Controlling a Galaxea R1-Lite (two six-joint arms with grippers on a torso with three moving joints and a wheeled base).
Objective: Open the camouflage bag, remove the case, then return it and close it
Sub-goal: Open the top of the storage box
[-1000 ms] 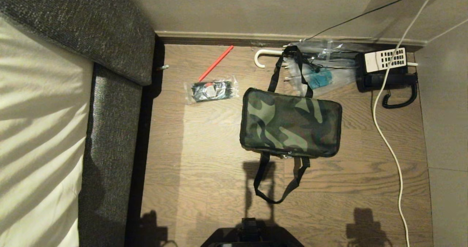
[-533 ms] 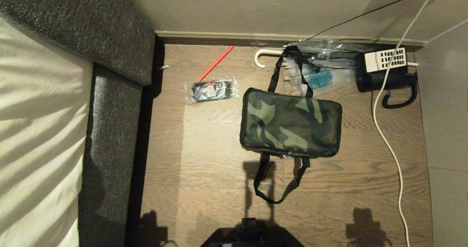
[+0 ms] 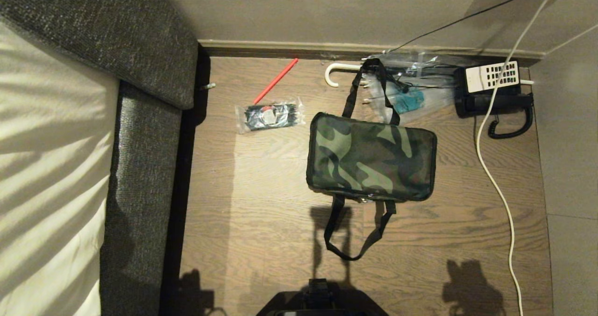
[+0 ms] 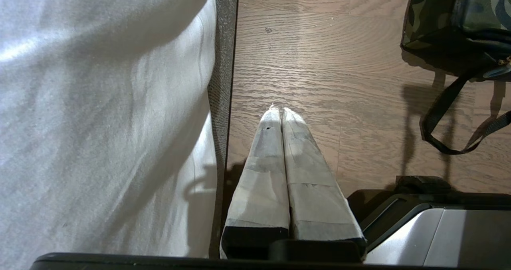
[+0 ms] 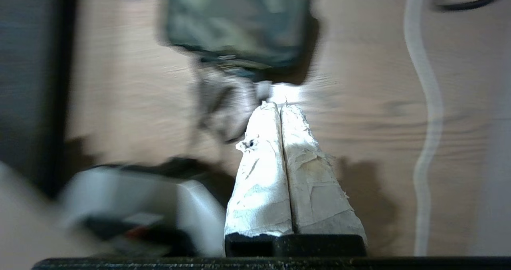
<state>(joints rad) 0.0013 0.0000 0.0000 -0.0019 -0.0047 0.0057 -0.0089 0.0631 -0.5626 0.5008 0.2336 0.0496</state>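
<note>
The camouflage bag (image 3: 371, 158) lies flat and closed on the wooden floor, one black strap handle (image 3: 355, 234) trailing toward me and another running back toward the wall. The case is hidden. Neither arm shows in the head view. My left gripper (image 4: 278, 111) is shut and empty near the bed's edge, with the camouflage bag (image 4: 459, 22) off to one side. My right gripper (image 5: 279, 105) is shut and empty above bare floor, short of the camouflage bag (image 5: 237, 22); that view is blurred by motion.
A bed with a grey base (image 3: 140, 166) borders the left side. A clear packet of black items (image 3: 270, 115) and a red stick (image 3: 276, 80) lie to the left of the bag, with an umbrella (image 3: 373, 80) and a black telephone (image 3: 493, 89) by the wall. A white cable (image 3: 495, 180) runs down the right.
In the head view nothing on the floor has moved. The shadow at the lower right has shifted and grown, showing the right arm in motion. The left arm is still.
</note>
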